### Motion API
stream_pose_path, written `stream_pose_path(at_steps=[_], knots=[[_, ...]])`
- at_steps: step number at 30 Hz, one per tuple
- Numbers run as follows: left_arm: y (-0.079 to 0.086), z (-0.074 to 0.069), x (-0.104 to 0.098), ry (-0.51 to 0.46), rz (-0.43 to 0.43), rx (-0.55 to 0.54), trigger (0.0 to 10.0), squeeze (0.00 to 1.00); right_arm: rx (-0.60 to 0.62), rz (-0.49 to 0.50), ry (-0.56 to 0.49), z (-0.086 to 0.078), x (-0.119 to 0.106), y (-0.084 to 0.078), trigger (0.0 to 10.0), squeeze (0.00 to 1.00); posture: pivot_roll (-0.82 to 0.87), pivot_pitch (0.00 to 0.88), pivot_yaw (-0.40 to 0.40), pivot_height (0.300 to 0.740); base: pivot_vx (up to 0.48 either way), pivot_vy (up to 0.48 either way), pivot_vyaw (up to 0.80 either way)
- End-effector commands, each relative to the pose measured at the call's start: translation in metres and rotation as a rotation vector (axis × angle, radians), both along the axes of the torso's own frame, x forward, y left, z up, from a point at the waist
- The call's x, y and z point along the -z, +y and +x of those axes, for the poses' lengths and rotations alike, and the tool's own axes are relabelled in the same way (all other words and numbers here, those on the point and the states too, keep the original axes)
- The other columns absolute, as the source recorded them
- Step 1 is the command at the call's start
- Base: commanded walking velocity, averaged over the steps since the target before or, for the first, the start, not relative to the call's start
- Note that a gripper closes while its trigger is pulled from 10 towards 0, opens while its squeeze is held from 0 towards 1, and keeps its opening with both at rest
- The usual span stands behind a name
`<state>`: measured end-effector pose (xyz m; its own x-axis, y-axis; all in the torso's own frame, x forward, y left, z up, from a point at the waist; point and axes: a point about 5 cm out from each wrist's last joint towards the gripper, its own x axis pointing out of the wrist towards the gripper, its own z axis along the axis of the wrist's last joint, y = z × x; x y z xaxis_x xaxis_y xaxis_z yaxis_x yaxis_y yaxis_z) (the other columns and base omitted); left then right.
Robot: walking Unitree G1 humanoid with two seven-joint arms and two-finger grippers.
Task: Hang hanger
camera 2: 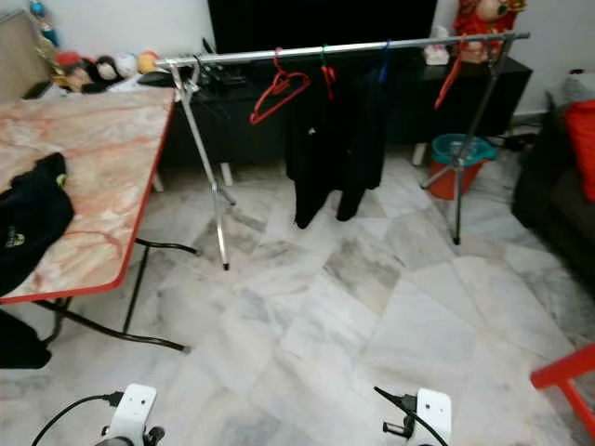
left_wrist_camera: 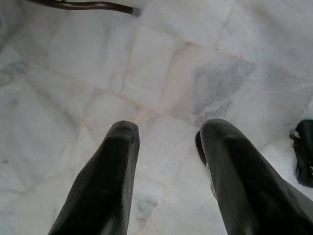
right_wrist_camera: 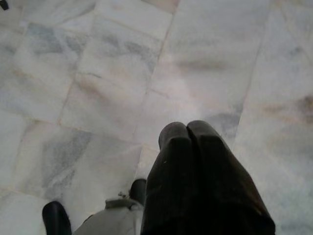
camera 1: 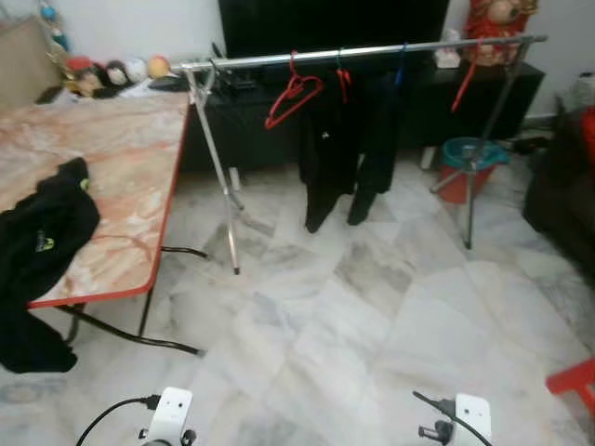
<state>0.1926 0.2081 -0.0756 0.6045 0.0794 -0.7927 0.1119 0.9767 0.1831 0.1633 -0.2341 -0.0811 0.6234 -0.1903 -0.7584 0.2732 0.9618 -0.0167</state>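
A silver clothes rail (camera 1: 372,51) stands across the room ahead. On it hang an empty red hanger (camera 1: 293,98), black clothes (camera 1: 339,149) on two more hangers, and another red hanger (camera 1: 462,85) near its right end. Both arms hang low at the bottom edge of the eye views. My left gripper (left_wrist_camera: 166,134) points at the marble floor, open, with nothing between its fingers. My right gripper (right_wrist_camera: 187,128) points at the floor too, its fingers pressed together and holding nothing.
A marble-patterned table (camera 1: 121,177) with a red rim stands at the left, a black garment (camera 1: 42,232) draped over its edge. A dark TV cabinet (camera 1: 483,93) runs behind the rail, a teal and red bin (camera 1: 469,163) by its right leg. A red stool (camera 1: 576,381) is at the lower right.
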Motion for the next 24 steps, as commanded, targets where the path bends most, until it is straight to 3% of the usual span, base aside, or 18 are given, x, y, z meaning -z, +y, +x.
stream_pose_path(at_steps=[1, 15, 20, 24], knots=[[0.0048, -0.0036, 0.0009, 0.009, 0.001, -0.008, 10.0, 0.00, -0.005, 0.008, 0.003, 0.0009, 0.0010, 0.0053, 10.0, 0.00, -0.15, 0.000, 0.036, 0.740, 0.000, 0.000, 0.00], [0.0055, -0.0060, 0.0022, 0.017, -0.023, -0.040, 10.0, 0.00, 0.011, 0.000, 0.002, -0.0001, 0.0016, 0.0063, 10.0, 0.00, -0.15, 0.000, 0.040, 0.740, 0.000, 0.000, 0.00], [0.0052, -0.0066, 0.0025, 0.018, -0.024, -0.042, 10.0, 0.00, 0.011, 0.000, 0.002, -0.0006, 0.0017, 0.0061, 10.0, 0.00, -0.15, 0.000, 0.039, 0.740, 0.000, 0.000, -0.74], [0.0050, -0.0070, 0.0027, 0.019, -0.025, -0.043, 10.0, 0.00, -0.001, -0.011, 0.000, -0.0004, 0.0013, 0.0055, 10.0, 0.00, -0.15, 0.000, 0.038, 0.740, 0.000, 0.000, 0.00]])
